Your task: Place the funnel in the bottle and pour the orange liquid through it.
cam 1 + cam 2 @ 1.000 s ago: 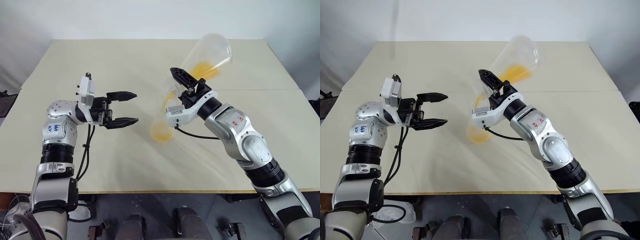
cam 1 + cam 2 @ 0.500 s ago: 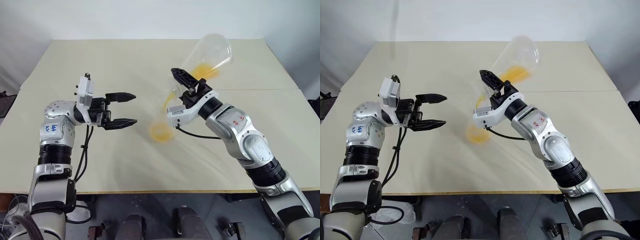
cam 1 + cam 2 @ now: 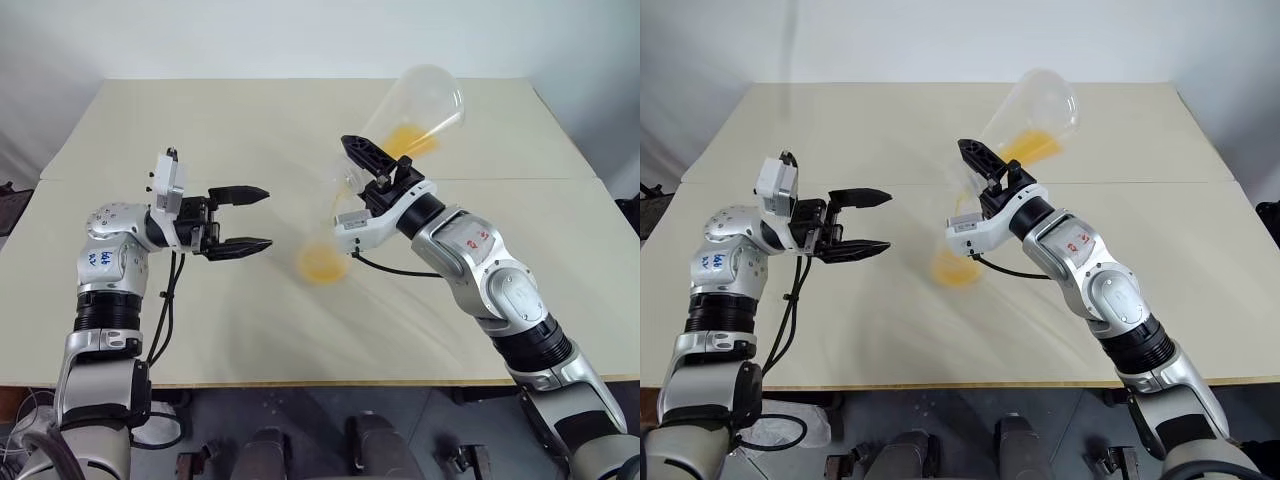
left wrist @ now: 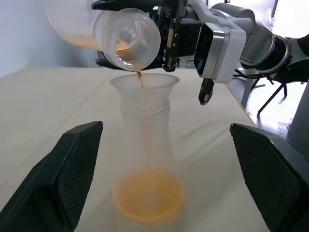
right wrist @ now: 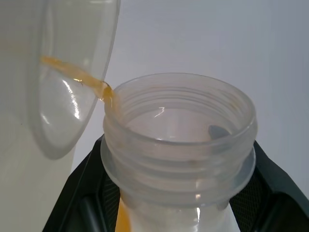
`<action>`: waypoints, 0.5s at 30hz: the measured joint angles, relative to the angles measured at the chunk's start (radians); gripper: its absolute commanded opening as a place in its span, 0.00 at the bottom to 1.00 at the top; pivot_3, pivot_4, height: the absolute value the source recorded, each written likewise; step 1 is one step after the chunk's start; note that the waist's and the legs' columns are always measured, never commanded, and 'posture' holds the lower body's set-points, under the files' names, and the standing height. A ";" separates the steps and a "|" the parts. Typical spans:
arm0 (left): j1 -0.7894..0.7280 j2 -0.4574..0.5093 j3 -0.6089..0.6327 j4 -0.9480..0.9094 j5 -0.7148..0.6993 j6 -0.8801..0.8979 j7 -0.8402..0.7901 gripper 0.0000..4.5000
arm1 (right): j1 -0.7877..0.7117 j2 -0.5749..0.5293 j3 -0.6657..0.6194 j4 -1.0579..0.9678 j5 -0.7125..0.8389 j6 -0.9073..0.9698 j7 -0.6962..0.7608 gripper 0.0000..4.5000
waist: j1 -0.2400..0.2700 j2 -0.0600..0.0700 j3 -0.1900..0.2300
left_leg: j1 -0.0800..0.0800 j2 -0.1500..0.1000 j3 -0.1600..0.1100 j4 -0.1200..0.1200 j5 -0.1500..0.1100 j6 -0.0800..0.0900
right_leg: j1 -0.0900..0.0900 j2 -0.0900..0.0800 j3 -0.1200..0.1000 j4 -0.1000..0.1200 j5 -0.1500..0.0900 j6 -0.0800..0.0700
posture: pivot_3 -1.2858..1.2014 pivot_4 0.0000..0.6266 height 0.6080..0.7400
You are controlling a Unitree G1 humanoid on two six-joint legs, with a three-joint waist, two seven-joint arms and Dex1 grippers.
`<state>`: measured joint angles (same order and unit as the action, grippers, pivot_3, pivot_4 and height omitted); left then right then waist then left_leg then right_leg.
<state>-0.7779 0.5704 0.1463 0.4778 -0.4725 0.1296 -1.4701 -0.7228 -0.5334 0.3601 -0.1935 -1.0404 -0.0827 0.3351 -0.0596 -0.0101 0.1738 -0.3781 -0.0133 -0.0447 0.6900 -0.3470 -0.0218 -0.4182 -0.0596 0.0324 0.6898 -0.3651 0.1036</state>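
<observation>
Pouring calls for care here, since the bottle [image 4: 145, 159] looks like thin, light plastic. With only a shallow pool in it, it should tip or slide at a slight knock. It stands upright near the middle of the table [image 3: 200, 130], between the two arms, and nothing is touching it. If it needs steadying, the narrow neck just under the funnel [image 4: 144, 86] seems the best place to take hold, as the wide round base would likely slip out of a pinch. The funnel sits in the bottle's mouth with its rim level. It is loose and very light, so a bump from above would probably unseat it.

Some of the orange liquid [image 4: 147, 193] lies in the bottle's base. The rest is in the clear tapered container [image 3: 415, 105] tilted above it, and a thin stream falls from that container's lip into the funnel. The container is stiff, smooth and likely slippery when wet.

The right gripper [image 3: 360, 160] is clamped on the container's threaded neck, with a black finger on each side and the wide end raised toward the far edge of the table. The left gripper [image 3: 265, 216] is empty. Its fingers are spread wide and level, pointing at the bottle from the left, near it but clearly apart.
</observation>
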 measured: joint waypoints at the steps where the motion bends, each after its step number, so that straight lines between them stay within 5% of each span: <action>1: 0.000 0.000 0.000 0.000 0.000 0.000 0.001 1.00 | 0.000 0.000 -0.001 0.000 0.000 -0.001 0.000 0.55 | 0.000 0.000 0.000 | 0.000 0.000 0.000 0.000 0.000 0.000 | 0.000 0.000 0.000 0.000 0.000 0.000 | 0.52 0.24 1.00; 15: 0.000 0.000 0.000 -0.002 0.000 -0.001 0.008 1.00 | 0.000 -0.003 -0.010 0.000 -0.003 -0.012 -0.003 0.55 | 0.000 0.000 0.000 | 0.000 0.000 0.000 0.000 0.000 0.000 | 0.000 0.000 0.000 0.000 0.000 0.000 | 0.52 0.24 1.00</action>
<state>-0.7779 0.5704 0.1464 0.4760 -0.4725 0.1290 -1.4617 -0.7229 -0.5365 0.3498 -0.1935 -1.0430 -0.0944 0.3319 -0.0597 -0.0101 0.1738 -0.3782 -0.0133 -0.0447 0.6899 -0.3470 -0.0218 -0.4182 -0.0596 0.0325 0.6898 -0.3651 0.1036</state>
